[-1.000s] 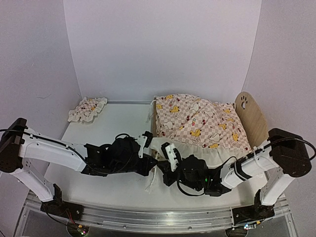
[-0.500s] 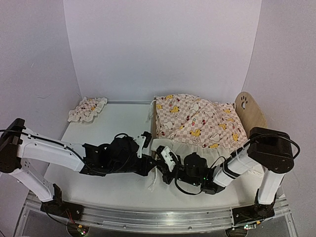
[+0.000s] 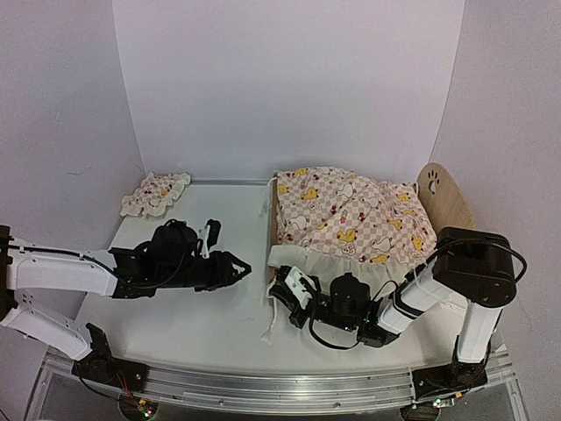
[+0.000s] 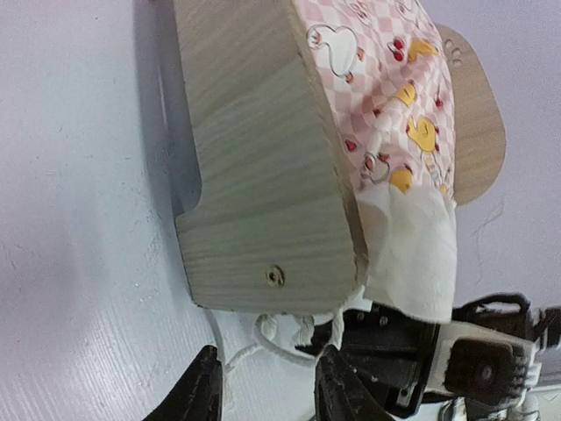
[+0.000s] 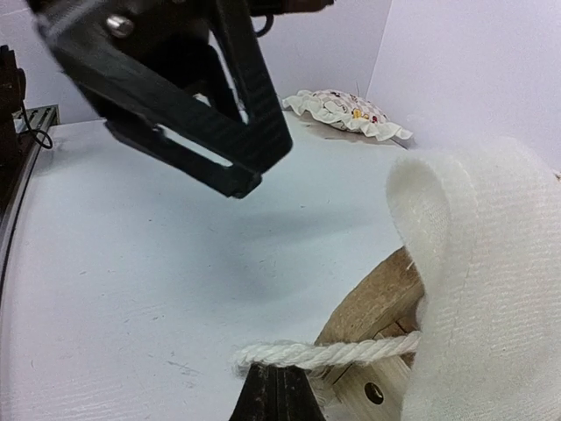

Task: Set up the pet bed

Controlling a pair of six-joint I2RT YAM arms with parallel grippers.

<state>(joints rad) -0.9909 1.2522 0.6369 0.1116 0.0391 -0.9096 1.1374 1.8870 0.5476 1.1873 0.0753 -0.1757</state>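
Observation:
The pet bed is a plywood frame: its paw-print headboard (image 3: 441, 195) stands at the right and its footboard (image 3: 273, 230) (image 4: 263, 175) faces the left arm. A pink checkered duck-print cover (image 3: 351, 215) (image 4: 390, 96) lies over it, its white ruffle (image 5: 473, 263) hanging at the near side. A white cord (image 4: 280, 338) (image 5: 324, 353) trails from the foot end. My right gripper (image 3: 282, 286) (image 5: 276, 375) is shut on this cord beside the footboard's corner. My left gripper (image 3: 242, 266) (image 4: 267, 396) is open, a short way left of the footboard, holding nothing.
A small ruffled pillow (image 3: 156, 193) (image 5: 346, 110) lies at the table's far left corner. White walls close in the back and both sides. Bare white tabletop (image 3: 193, 324) spreads between the left arm and the near edge.
My left gripper has opened, let go at the bed's foot end and pulled back to the left. My right gripper stays shut on the cord and has shifted slightly left.

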